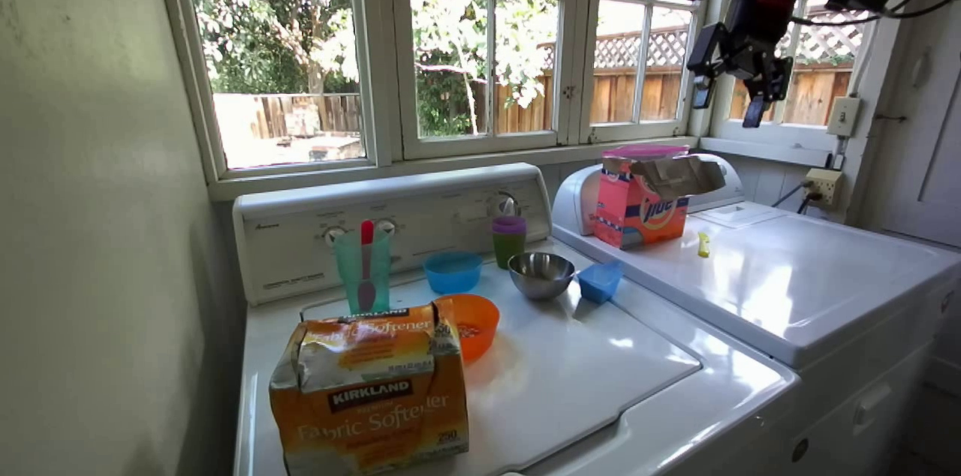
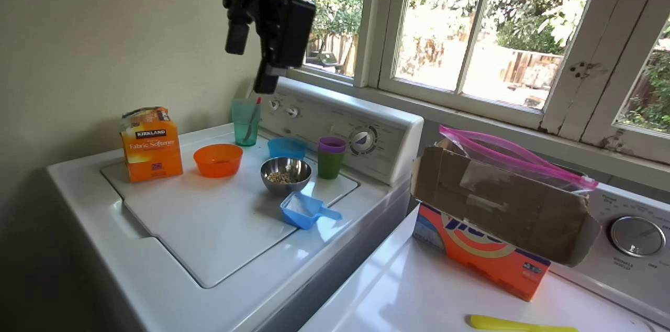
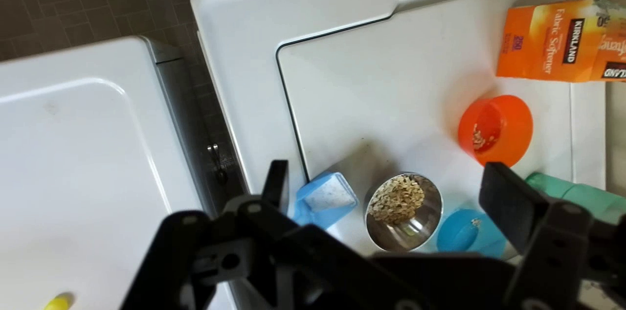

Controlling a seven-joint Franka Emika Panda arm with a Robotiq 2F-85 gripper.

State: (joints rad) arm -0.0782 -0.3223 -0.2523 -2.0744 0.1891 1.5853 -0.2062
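- We read "KIRKLAND", "Fabric Softener", "250" on the carton (image 2: 153, 151).
- "Tide" marks the open box (image 1: 637, 212).
- Our end effector (image 3: 389, 192) hovers, jaws spread; the metal bowl (image 3: 431, 208) lies well below, between them in the wrist view.

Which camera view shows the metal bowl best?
The wrist view: it looks down into the metal bowl, so the flakes inside show plainly. Both exterior views catch the bowl smaller and at a slant, with more of its outside; in an exterior view some flakes are visible too.
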